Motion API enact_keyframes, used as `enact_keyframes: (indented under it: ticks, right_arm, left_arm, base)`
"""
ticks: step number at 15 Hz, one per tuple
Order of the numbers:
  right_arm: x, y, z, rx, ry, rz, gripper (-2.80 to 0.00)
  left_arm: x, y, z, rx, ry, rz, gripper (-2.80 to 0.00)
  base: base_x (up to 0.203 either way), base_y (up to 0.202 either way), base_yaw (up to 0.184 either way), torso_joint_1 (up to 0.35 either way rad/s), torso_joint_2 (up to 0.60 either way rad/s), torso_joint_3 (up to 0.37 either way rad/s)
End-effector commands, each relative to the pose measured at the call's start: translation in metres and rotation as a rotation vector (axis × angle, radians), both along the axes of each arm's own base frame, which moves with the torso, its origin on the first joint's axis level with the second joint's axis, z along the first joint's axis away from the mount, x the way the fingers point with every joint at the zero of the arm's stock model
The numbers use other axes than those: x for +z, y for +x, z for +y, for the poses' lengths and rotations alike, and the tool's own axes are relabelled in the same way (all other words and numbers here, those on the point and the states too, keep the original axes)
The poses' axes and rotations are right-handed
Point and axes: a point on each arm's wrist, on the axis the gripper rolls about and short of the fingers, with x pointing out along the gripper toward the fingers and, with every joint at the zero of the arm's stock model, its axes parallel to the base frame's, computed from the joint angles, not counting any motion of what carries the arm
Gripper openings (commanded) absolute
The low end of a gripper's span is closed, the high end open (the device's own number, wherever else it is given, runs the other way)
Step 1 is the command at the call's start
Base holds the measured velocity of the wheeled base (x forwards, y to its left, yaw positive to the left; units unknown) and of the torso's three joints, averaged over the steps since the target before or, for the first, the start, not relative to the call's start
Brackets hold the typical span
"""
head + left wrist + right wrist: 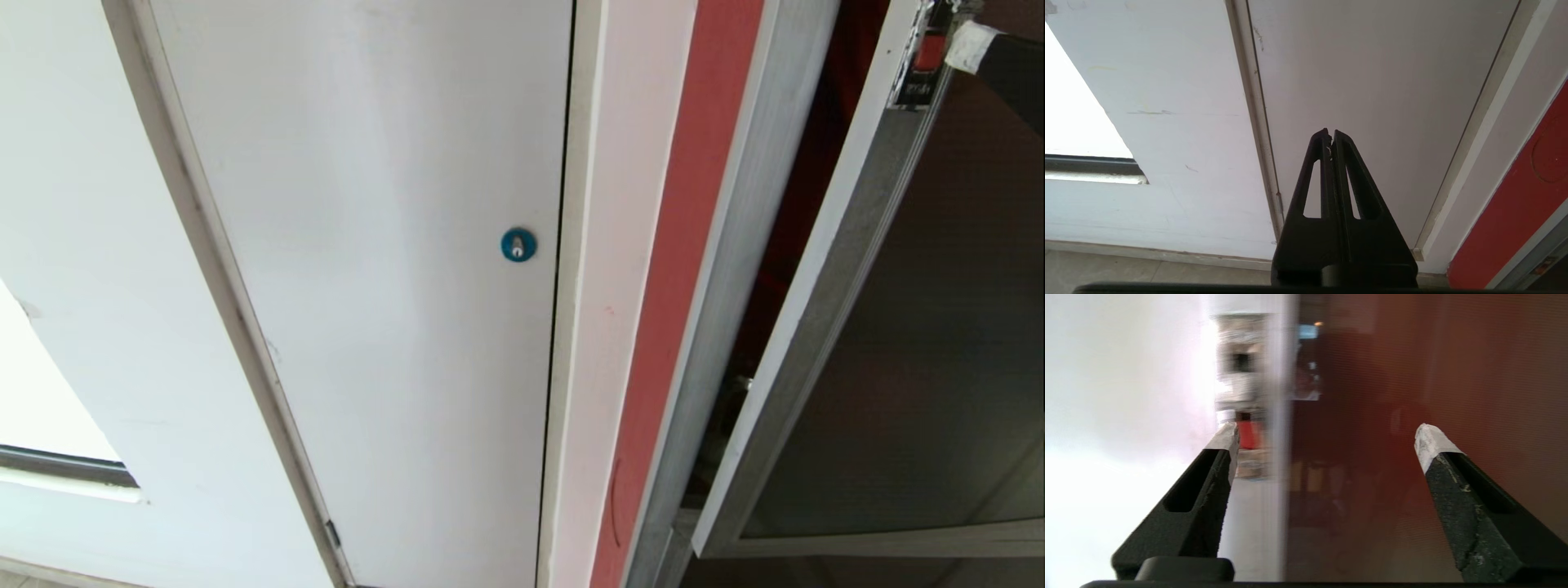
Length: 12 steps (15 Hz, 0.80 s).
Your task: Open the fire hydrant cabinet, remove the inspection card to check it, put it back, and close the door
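Observation:
The fire hydrant cabinet's silver frame (739, 269) runs down the right of the head view. The door (922, 367), dark glass in a silver frame, stands ajar, and the gap shows the dark red interior (804, 171). A small red latch (929, 51) sits on the door's left edge. My right gripper (1327, 437) is open in front of the door glass (1412, 375) and touches nothing. One taped fingertip (1224, 435) lies next to the red latch (1248, 435). That gripper's taped fingertip (970, 45) shows at the head view's top right. My left gripper (1331, 136) is shut and empty. The inspection card is out of view.
Left of the cabinet a plain white panel (367, 245) carries a blue round lock (518, 244). A red strip (686, 269) separates the panel's surround from the cabinet frame. The left gripper faces this panel (1372, 81) low down, near the floor (1147, 269). A window opening (41, 392) lies at far left.

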Motion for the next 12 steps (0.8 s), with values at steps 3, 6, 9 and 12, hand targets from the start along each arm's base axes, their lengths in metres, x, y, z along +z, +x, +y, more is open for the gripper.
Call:
enact_keyframes:
  ticks: [3,6,9,12]
  right_arm:
    - [0.001,-0.002,-0.002,-0.002,0.003,-0.005,0.0]
    - [0.002,-0.004,-0.003,-0.008,-0.004,-0.01,0.0]
    - [-0.001,-0.008,-0.006,-0.01,-0.004,-0.011,0.0]
    - [-0.004,-0.011,-0.009,-0.013,-0.005,-0.007,0.0]
  left_arm:
    - [-0.002,0.0,0.0,0.0,0.0,0.005,-2.8]
    - [-0.002,0.0,0.0,0.0,0.0,0.006,-2.8]
    - [-0.002,0.001,0.0,0.0,0.0,0.007,-2.8]
    - [-0.002,0.0,0.0,0.0,0.0,0.005,-2.8]
  base:
    - [0.0,0.0,0.0,0.0,0.0,0.0]
    - [0.0,0.0,0.0,0.0,0.0,0.0]
    - [0.0,0.0,0.0,0.0,0.0,0.0]
    - [0.0,0.0,0.0,0.0,0.0,0.0]
